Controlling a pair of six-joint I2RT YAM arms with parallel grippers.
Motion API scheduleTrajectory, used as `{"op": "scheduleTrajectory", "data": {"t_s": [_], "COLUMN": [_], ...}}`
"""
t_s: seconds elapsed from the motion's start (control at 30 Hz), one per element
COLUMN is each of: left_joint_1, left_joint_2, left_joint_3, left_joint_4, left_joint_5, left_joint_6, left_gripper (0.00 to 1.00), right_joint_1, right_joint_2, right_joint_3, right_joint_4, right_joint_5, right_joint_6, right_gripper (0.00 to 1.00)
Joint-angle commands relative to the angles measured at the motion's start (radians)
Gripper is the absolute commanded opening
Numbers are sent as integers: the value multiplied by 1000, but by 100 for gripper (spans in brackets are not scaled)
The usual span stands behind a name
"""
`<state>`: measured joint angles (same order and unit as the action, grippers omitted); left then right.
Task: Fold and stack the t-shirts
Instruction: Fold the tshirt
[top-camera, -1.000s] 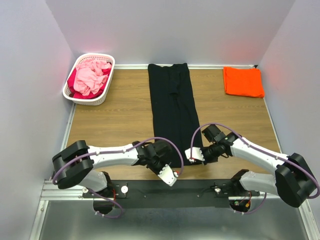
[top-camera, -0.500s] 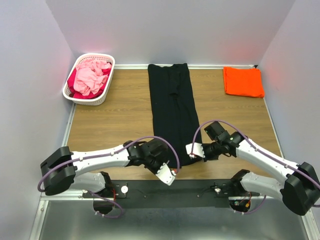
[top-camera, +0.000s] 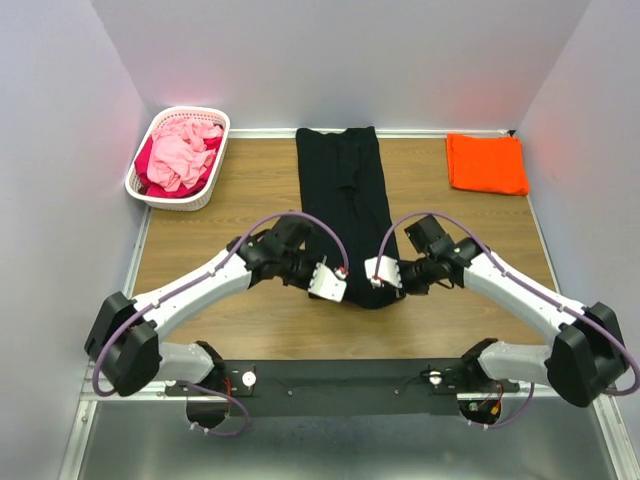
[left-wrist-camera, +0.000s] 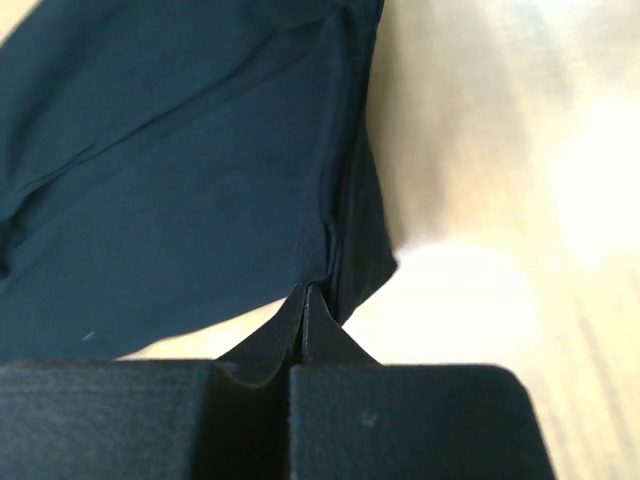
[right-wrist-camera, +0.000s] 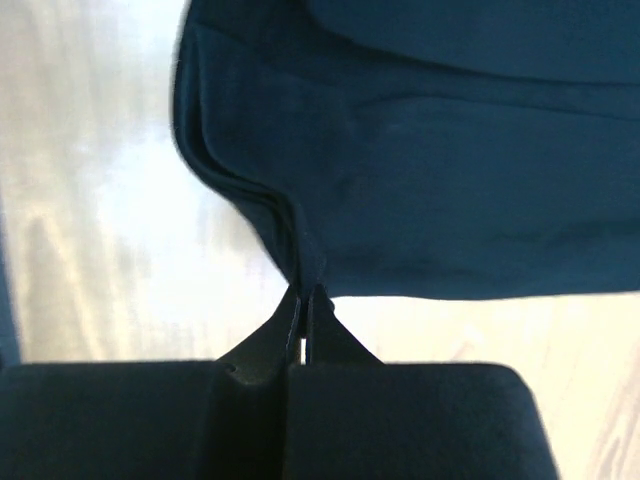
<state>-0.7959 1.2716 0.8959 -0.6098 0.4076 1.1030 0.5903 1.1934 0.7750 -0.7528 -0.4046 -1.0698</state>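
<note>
The black t-shirt (top-camera: 345, 200) lies as a long narrow strip down the middle of the table, its near end lifted. My left gripper (top-camera: 335, 283) is shut on the near left corner of it (left-wrist-camera: 200, 160). My right gripper (top-camera: 378, 276) is shut on the near right corner (right-wrist-camera: 450, 150). In both wrist views the cloth hangs from the pinched jaws above the wood. The orange t-shirt (top-camera: 486, 163) lies folded flat at the far right.
A white lattice basket (top-camera: 178, 157) with pink and red clothes stands at the far left corner. Grey walls close the table on three sides. Bare wood (top-camera: 230, 230) shows on both sides of the black strip.
Both grippers have moved away from the near edge toward the table's middle, carrying the black shirt's near end up and over the strip.
</note>
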Motion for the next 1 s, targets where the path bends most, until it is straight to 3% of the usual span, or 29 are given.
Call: {"op": "scheduleTrajectory", "data": {"t_s": [0.0, 0.2, 0.53, 0.97], "left_joint_1": [63, 73, 211, 348], "left_joint_2": [67, 121, 253, 535], "left_joint_3": [64, 115, 251, 592], "left_joint_4": [-54, -50, -56, -65], "left_joint_5": [63, 88, 66, 60], "left_joint_6": [90, 89, 170, 273], "left_gripper": [0, 0, 0, 0], "right_joint_1": [-58, -107, -187, -297], "right_joint_2": [83, 141, 284, 610], "right_joint_3": [84, 147, 280, 582], "right_joint_4": [0, 0, 4, 33], "right_joint_5": [-42, -48, -82, -103], "right_joint_6": [-35, -71, -119, -199], "right_gripper": [1, 0, 1, 0]}}
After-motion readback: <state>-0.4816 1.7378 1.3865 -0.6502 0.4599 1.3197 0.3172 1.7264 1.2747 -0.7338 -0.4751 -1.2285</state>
